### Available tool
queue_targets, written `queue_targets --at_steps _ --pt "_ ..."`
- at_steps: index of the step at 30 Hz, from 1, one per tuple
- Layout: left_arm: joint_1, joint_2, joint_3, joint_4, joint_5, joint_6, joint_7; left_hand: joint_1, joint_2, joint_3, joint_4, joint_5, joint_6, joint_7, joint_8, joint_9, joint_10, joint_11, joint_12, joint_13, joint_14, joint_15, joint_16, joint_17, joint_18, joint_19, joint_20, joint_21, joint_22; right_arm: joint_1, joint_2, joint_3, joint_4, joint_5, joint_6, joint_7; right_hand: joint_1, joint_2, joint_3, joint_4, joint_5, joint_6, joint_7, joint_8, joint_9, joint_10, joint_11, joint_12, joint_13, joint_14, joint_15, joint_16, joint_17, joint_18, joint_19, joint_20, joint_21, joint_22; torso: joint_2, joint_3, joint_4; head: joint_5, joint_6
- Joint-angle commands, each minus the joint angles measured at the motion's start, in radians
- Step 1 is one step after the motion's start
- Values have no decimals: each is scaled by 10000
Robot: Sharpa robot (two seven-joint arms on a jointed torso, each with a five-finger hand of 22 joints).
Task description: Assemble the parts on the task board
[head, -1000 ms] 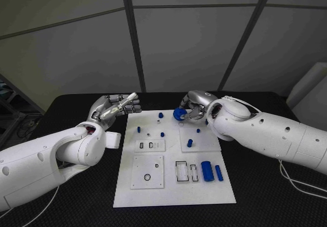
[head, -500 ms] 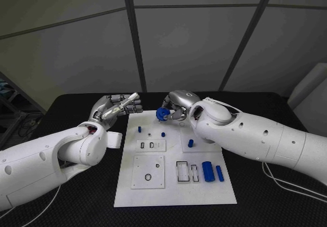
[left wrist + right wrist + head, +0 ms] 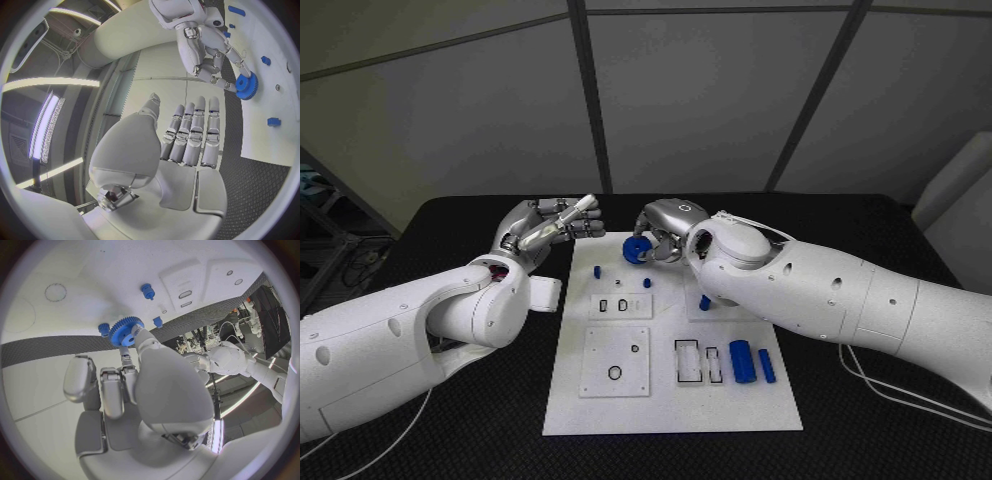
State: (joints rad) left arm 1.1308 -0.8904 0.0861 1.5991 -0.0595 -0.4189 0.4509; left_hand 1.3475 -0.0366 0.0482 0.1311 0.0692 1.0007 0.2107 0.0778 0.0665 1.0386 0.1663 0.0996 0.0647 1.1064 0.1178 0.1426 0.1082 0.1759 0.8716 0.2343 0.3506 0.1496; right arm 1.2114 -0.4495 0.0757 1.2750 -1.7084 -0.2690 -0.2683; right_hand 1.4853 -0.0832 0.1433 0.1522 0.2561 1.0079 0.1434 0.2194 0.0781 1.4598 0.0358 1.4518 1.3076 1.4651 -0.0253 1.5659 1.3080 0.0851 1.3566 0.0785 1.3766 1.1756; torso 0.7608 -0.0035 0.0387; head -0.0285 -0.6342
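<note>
The task board (image 3: 668, 400) is white on a black, finely textured tabletop (image 3: 877, 440). A blue toothed gear (image 3: 636, 250) sits in the silver right robot hand (image 3: 664, 228). Blue cylinders (image 3: 741, 361) lie near the board's right edge. The left robot hand (image 3: 548, 226) is silver.

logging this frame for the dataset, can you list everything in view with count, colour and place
task board: one, white, middle of the black table
table: one, black, under the board
gear: one, blue, held by the right hand over the board's far end
large cylinder: one, blue, lying near the board's right edge, close to the robot
slim bar: one, blue, just right of the large cylinder
small pegs: a few, blue, standing on the board's far half; exact count unclear
rings: two, dark, on the near left square plate
left hand: silver, raised beside the board's far left corner, holding nothing
right hand: silver, gripping the gear
</note>
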Motion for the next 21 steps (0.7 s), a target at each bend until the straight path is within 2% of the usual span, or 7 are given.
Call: queue_targets --at_steps 1,8,13,16,19,21 --pt "17 12 11 6 -70 121 26 -24 64 -13 -68 -29 74 25 -45 -3 71 -11 -30 4 24 46 -31 9 68 -44 16 -33 -17 21 49 -10 -73 -146 369 33 -95 16 127 49 52 380 -234 -33 58 54 15 -21 1091 1057 -62 49 2628 -57 7 -15 -5 -13 1 7 -20 11 -21" --pt "18 6 11 11 -71 117 24 -24 64 -13 -68 -29 74 25 -45 -3 71 -11 -30 4 24 46 -31 9 68 -44 16 -33 -17 21 109 -25 -177 -146 454 -1 -167 -20 161 56 38 356 -215 -86 37 31 32 -44 1069 1056 -48 47 2623 -55 -4 -4 -12 -23 -1 7 -27 20 -25" --pt "19 -6 11 26 -71 117 22 -24 64 -13 -68 -29 74 25 -45 -3 71 -11 -30 4 24 46 -31 9 68 -44 16 -33 -17 21 147 -28 -253 -146 521 -47 -320 -125 208 75 2 211 -145 -242 -22 -84 90 -166 935 1057 -3 48 2628 -53 -24 28 -24 -40 3 7 -20 12 -33" --pt "19 -5 11 23 -71 116 20 -24 64 -13 -68 -29 74 25 -45 -3 71 -11 -30 4 24 46 -31 9 68 -44 16 -33 -17 21 172 -30 -302 -146 602 -51 -451 -222 210 102 -107 21 -62 -395 -74 -175 160 -261 830 1057 52 48 2626 -50 -46 68 -40 -65 1 7 -24 16 -34" --pt "19 -1 11 19 -71 118 18 -23 70 -13 -76 -30 75 25 -52 -4 69 -10 -36 3 21 48 -43 9 67 -48 17 -35 -19 21 205 -32 -363 -146 697 -33 -645 -411 180 124 -336 -568 105 -802 -155 -338 311 -429 641 1057 179 49 2628 -47 -75 172 -61 -96 2 6 -25 21 -46" --pt "19 1 11 15 -71 119 17 -23 70 -13 -76 -30 75 25 -52 -4 69 -10 -36 3 21 48 -43 9 67 -48 17 -35 -19 21 221 -33 -389 -146 741 -28 -721 -478 161 136 -394 -742 146 -942 -145 -385 356 -471 593 1057 225 49 2628 -44 -84 222 -66 -102 -1 10 -26 21 -54"
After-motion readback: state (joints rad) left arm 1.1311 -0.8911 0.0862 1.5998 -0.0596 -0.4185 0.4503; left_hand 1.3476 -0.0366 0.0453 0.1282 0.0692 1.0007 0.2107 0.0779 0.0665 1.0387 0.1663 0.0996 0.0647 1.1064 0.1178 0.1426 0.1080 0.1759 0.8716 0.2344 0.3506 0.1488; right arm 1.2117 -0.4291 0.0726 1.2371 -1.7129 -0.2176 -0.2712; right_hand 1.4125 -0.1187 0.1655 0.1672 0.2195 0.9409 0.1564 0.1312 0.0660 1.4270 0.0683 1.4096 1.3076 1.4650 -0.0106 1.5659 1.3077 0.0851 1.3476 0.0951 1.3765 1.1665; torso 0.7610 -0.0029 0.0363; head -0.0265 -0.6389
